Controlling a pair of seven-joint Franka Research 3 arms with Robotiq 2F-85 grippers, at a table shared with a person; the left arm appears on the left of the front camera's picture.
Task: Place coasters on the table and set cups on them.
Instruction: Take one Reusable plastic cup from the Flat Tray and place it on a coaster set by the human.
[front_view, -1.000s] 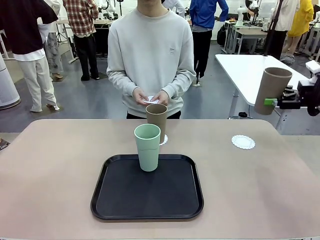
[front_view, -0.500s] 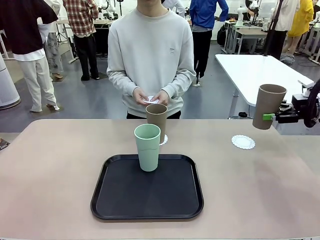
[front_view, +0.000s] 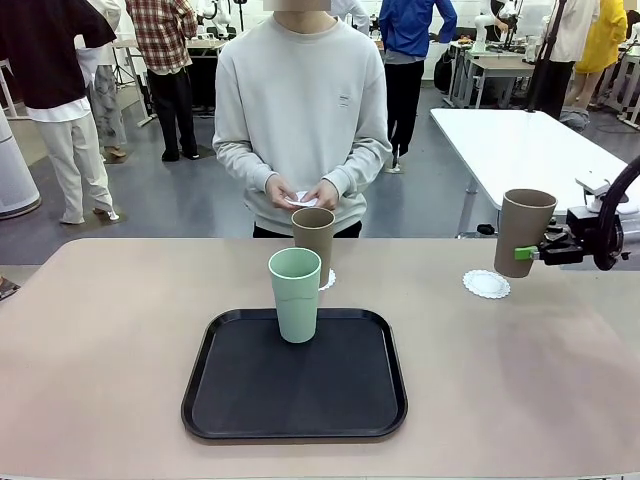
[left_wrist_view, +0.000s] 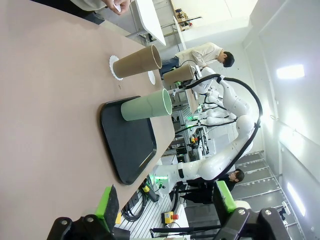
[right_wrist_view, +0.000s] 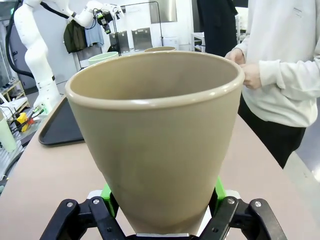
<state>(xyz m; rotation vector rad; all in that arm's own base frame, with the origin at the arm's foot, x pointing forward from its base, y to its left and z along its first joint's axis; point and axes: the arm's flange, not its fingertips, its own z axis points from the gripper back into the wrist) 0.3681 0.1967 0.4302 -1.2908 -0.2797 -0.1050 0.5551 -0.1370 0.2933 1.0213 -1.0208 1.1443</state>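
Observation:
My right gripper (front_view: 531, 252) is shut on a brown-tan cup (front_view: 524, 232), held upright in the air just above and right of a bare white coaster (front_view: 486, 284) on the beige table (front_view: 120, 330). Up close, that cup (right_wrist_view: 155, 135) sits between the green pads (right_wrist_view: 106, 192). A second brown cup (front_view: 313, 243) stands on a coaster (front_view: 328, 280) beyond the tray. The mint green cup (front_view: 295, 294) stands on the black tray (front_view: 295, 400). The person's hands hold a white coaster (front_view: 303, 199). My left gripper (left_wrist_view: 167, 202) is open, high over the table's near left side, with nothing between its fingers.
The person stands at the far edge, hands together above the middle cup. A white table (front_view: 510, 140) lies behind my right arm. Bare tabletop stretches left of the tray and along the right front.
My right gripper has come down and left with the brown cup, from high at the right edge to just above the right coaster. The cup now hangs more upright.

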